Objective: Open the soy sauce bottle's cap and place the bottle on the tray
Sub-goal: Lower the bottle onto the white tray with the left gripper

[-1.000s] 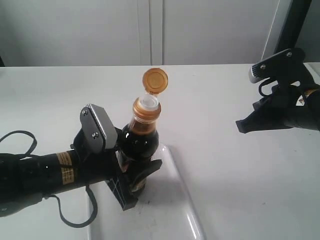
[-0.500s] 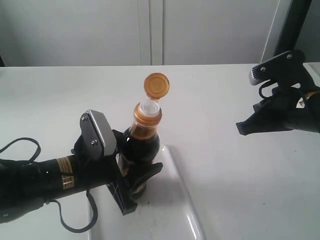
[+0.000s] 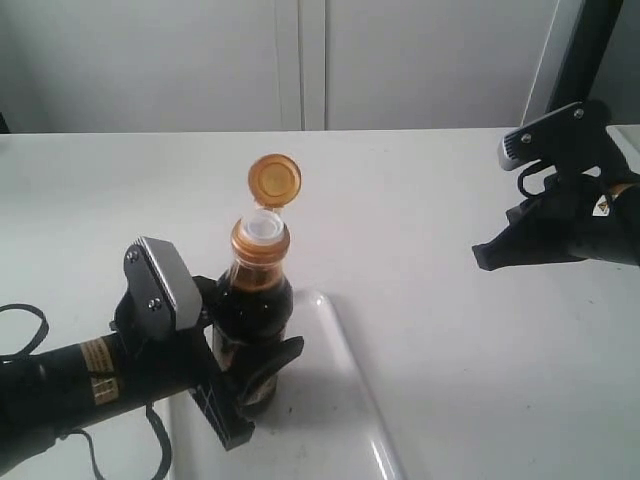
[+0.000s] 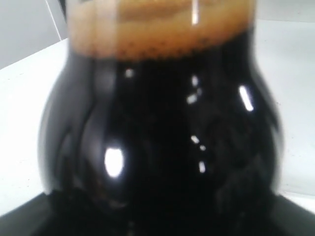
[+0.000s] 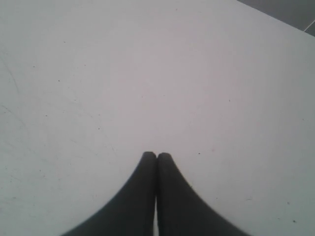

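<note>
Dark-filled clear soy sauce bottle (image 3: pixel 252 320), orange flip cap (image 3: pixel 274 180) open: clamped upright by left pincer (image 3: pixel 245 385) over white glossy tray (image 3: pixel 340 400); right pincer (image 5: pixel 156 158) closed, empty, aside.

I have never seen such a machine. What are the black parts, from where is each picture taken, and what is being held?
The black parts are two robot arms, each ending in a gripper. One picture comes from a camera off the arms; the other two from cameras on the wrists. The left gripper grips the soy sauce bottle, upright over the white tray on the white table. The cap is flipped open. The left wrist view shows only the dark bottle, very close. The right gripper is shut, holds nothing, and hangs above bare table.
</note>
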Controlling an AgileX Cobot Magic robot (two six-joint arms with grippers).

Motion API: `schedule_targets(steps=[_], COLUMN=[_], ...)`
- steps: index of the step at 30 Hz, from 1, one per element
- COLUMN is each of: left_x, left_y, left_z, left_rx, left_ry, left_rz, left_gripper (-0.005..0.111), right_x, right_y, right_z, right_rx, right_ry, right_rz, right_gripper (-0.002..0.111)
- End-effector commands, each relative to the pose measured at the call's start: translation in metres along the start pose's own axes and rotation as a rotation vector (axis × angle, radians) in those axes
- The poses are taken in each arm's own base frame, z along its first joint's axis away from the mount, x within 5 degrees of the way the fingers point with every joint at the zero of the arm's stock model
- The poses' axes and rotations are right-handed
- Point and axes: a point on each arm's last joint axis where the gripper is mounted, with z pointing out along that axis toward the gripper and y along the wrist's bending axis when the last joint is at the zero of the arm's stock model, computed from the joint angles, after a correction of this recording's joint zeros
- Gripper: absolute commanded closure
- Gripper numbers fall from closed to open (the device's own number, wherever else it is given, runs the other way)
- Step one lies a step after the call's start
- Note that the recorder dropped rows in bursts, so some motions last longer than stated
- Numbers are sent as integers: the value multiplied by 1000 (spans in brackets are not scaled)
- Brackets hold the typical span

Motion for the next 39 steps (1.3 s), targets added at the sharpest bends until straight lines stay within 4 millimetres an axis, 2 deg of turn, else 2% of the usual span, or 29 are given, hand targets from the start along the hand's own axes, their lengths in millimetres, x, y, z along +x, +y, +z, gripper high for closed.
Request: schedule_targets(steps=[1, 7, 12, 15, 19, 25, 39], left_x=[7, 7, 6, 3, -1, -10, -30], left_y=[2, 3, 12, 14, 17, 19, 20], left_z=[-4, -4, -5, -6, -8, -11, -19], left_rx=[-48, -59, -161, -183, -209, -228, -248], left_ry=[63, 63, 58, 46, 29, 4, -74], left_rz=[-34, -44, -97, -96, -93, -1, -7], left_gripper=[101, 64, 30, 19, 18, 18, 18], right_x=[0, 1, 1, 1, 1, 2, 2], right_y=[-2, -2, -2, -2, -2, -2, -2], right_z=[0, 0, 0, 0, 0, 0, 0], right_rx=[9, 5, 5, 5, 5, 3, 4], right_ry=[-8, 2, 2, 2, 4, 8, 6], right_rz=[17, 17, 17, 17, 17, 17, 25], right_gripper=[108, 108, 108, 108, 108, 108, 108])
